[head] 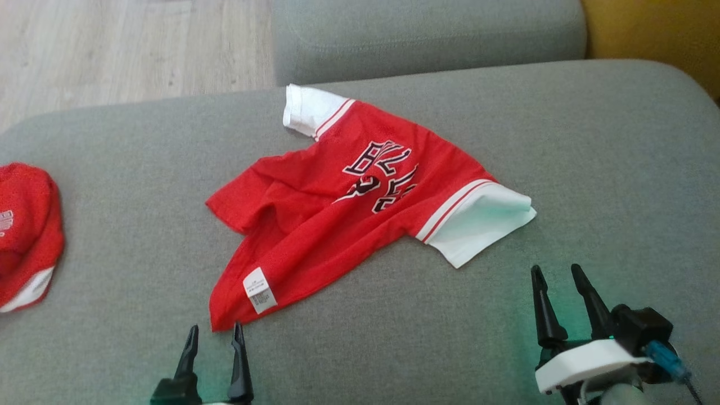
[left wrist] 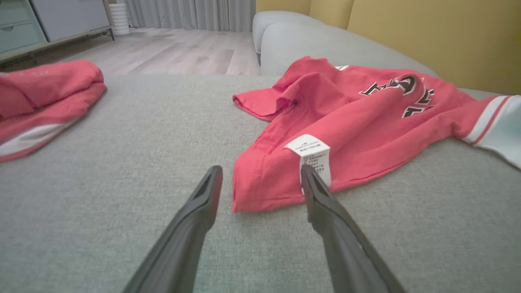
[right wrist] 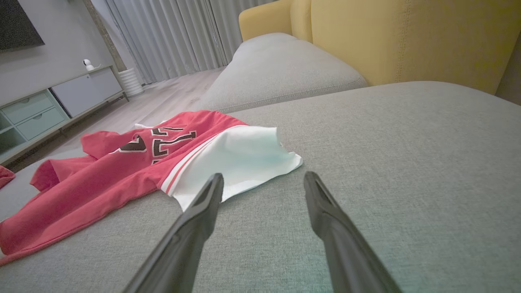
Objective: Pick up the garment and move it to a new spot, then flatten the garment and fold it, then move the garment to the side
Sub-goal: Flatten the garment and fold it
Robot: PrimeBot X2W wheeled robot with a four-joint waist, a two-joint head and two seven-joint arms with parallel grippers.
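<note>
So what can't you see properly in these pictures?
White tag on the red shirt: left wrist view, print too small and blurred to read.
Shirt's lettering: head view, creases break it up.
Other red garment: head view, cut off by the left edge.

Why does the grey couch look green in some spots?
Head view: a green glow tints the cushion beside the left end effector and right end effector, seemingly from a light on the arms; right wrist view: the white sleeve picks up a faint greenish tint too.
</note>
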